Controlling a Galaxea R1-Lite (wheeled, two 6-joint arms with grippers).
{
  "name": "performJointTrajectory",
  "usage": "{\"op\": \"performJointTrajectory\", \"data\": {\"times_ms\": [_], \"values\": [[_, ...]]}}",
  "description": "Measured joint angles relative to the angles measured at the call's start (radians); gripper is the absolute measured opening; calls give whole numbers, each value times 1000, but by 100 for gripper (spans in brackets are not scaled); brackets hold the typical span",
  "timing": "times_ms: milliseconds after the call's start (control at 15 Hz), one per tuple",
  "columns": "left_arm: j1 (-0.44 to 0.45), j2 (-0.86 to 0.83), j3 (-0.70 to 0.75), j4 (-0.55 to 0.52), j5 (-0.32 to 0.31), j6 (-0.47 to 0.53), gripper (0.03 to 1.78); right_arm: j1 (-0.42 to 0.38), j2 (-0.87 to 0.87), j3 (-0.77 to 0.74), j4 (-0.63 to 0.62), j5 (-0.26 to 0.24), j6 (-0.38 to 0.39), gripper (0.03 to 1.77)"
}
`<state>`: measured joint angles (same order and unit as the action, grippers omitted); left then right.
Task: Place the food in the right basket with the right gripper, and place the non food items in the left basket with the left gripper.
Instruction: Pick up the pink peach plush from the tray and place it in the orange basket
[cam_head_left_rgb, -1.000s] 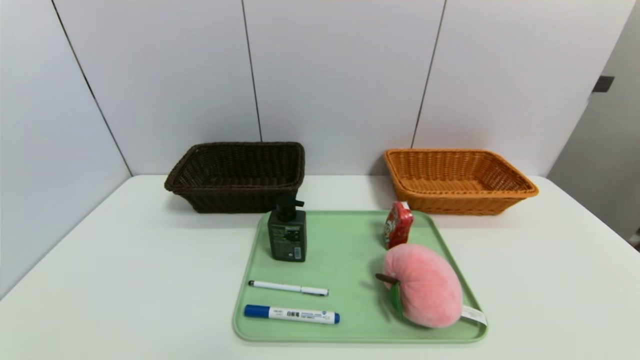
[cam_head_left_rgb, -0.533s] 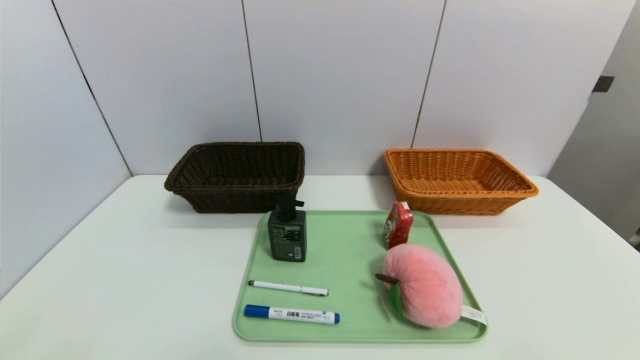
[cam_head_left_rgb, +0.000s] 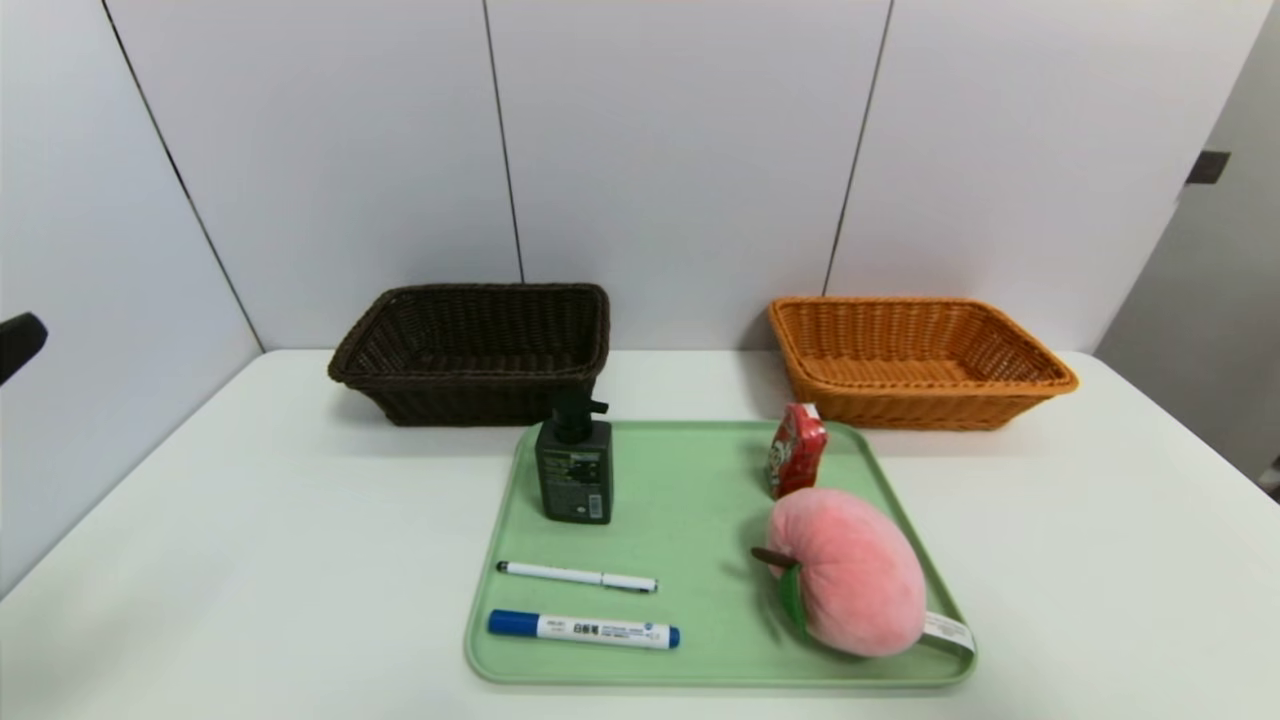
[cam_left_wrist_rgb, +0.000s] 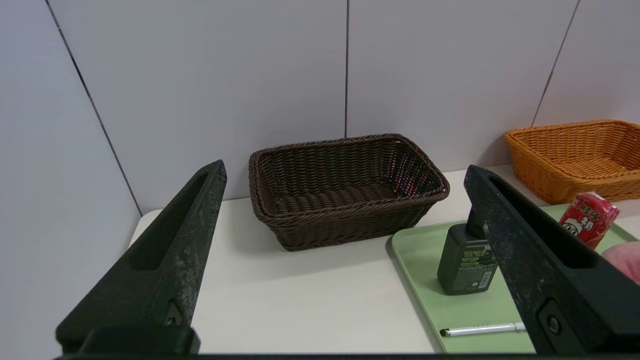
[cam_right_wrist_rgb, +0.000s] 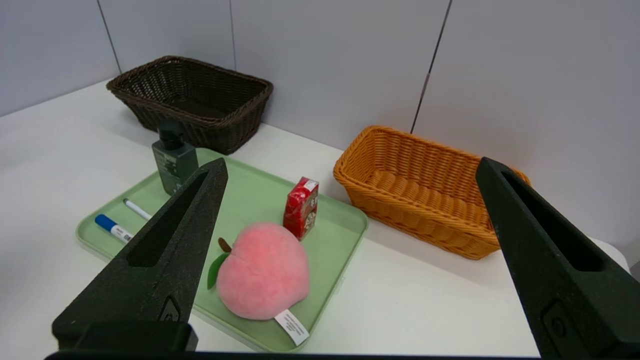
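On the green tray lie the pink plush peach, with the red snack packet upright behind it. The dark pump bottle stands on the tray's left side, with the thin white pen and the blue-capped marker in front of it. The dark brown left basket and the orange right basket are behind the tray, both empty. My left gripper is open, held off the tray's left side and facing the brown basket. My right gripper is open, off to the right of the tray.
The white table meets grey wall panels right behind the baskets and along the left side. A black tip of my left arm shows at the far left edge of the head view.
A black tip of the left arm has come into the head view at its far left edge. The objects on the tray have not moved.
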<state>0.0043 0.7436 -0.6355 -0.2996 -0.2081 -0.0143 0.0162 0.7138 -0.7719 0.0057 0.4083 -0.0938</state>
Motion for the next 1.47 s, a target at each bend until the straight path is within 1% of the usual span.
{"op": "performJointTrajectory", "data": {"times_ms": [200,333,400,467,733,867,1067,1200,1333,1400,1467], "values": [[0,93,-33,-9,4,-1,169,0,83,-27,-8,1,-6,171],[-1,151,-33,-63,4,-1,169,13,141,-29,-54,0,-20,171],[-1,179,-31,-104,4,-2,169,30,169,-27,-71,0,-38,171],[-1,201,-28,-122,3,-1,169,50,196,-26,-75,-1,-56,171],[-12,255,6,-129,2,4,169,130,313,-32,-49,12,-114,171],[-20,265,16,-128,4,7,169,193,377,-88,30,10,-120,171],[-22,274,24,-130,1,13,169,259,478,-242,242,-13,-125,171],[-23,273,24,-130,-1,18,169,276,553,-356,403,-30,-142,171],[-23,269,24,-130,-1,20,169,283,630,-434,550,-49,-171,171],[-23,267,24,-130,-1,20,169,285,665,-454,591,-51,-193,171],[-23,264,20,-130,-2,20,169,286,700,-469,602,-52,-219,171]]}}
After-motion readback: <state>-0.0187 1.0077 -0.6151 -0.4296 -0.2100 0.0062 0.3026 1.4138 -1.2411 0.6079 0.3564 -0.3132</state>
